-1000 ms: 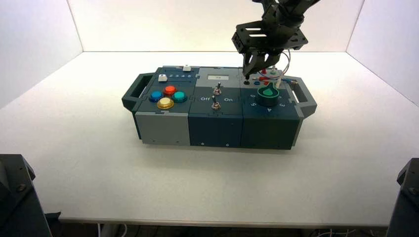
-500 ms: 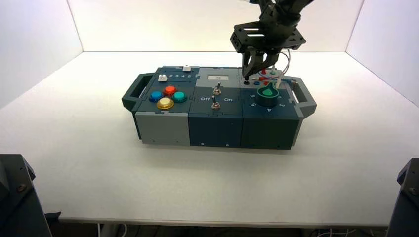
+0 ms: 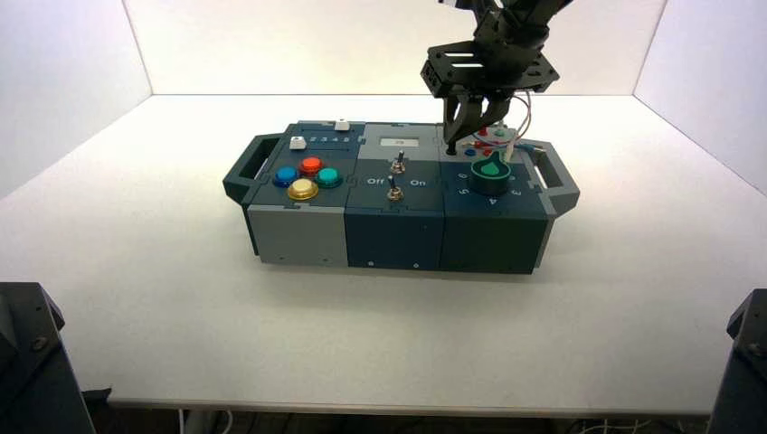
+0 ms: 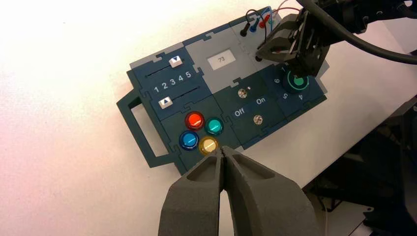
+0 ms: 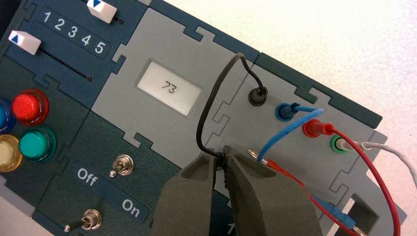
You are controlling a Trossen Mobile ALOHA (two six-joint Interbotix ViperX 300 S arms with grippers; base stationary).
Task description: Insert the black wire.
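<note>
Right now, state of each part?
Black wire: one end in far socket, other in right tool
Blue wire, red wire: one end plugged, other loose
White wire: one end plugged
Display: reads 73
Left tool: shut, idle, nearer the buttons

Box count: 4 btns, 2 sldrs, 2 tgl sw, 4 wires, 1 knob, 1 disp, 2 hndls.
Btns were 1 red, 1 blu, 1 grn, 1 yel; sldrs came to 2, tgl sw 2, hndls 2; wires were 1 blk wire, 1 blu wire, 1 red wire, 1 wht wire.
</note>
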